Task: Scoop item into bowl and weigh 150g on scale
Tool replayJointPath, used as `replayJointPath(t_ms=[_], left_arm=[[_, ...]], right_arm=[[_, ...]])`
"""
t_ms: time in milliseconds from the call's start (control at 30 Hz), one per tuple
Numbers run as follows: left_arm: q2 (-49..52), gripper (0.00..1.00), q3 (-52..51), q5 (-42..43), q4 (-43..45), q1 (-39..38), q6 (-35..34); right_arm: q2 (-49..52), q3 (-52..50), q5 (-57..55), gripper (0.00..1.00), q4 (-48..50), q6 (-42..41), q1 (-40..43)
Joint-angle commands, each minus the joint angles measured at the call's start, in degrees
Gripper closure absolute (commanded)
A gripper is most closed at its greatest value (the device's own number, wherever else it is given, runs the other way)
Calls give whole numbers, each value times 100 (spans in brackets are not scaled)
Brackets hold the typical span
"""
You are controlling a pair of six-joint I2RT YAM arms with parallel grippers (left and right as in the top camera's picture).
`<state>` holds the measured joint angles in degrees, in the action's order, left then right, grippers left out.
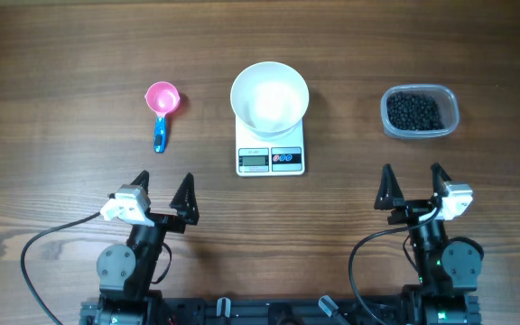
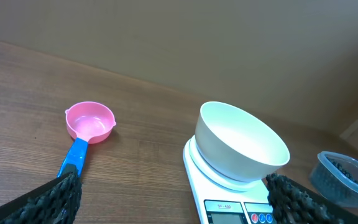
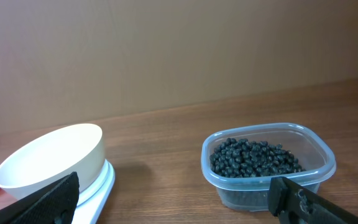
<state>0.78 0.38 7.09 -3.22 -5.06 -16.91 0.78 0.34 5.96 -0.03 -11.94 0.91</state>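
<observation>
Scale (image 1: 270, 159) display's unreadable, white bowl (image 1: 270, 95) hides most of its top. Black beans (image 1: 414, 111) sit in the clear tub (image 1: 450, 101) far right, just beyond the right gripper (image 1: 412, 172); it and the left gripper (image 1: 163, 179) gape wide, both empty

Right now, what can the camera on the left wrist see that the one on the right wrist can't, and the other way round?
Only the left wrist view shows the whole pink scoop with its blue handle, plus the display and buttons on the scale. Only the right wrist view shows the whole clear tub and its heap of black beans; the left view catches just its corner. Both show the white bowl sitting on the scale, on the wooden table; the right view also catches a sliver of the pink scoop.
</observation>
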Motion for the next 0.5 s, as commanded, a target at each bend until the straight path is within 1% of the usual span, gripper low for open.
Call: replayJointPath(t_ms=[0,467], left_arm=[[-39,0,-7,-33,-52,35,-26],[-39,0,-7,-33,-52,35,-28]], right_arm=[[-50,-2,-74,0,20,-22,-4],[-50,-2,-74,0,20,-20,-4]])
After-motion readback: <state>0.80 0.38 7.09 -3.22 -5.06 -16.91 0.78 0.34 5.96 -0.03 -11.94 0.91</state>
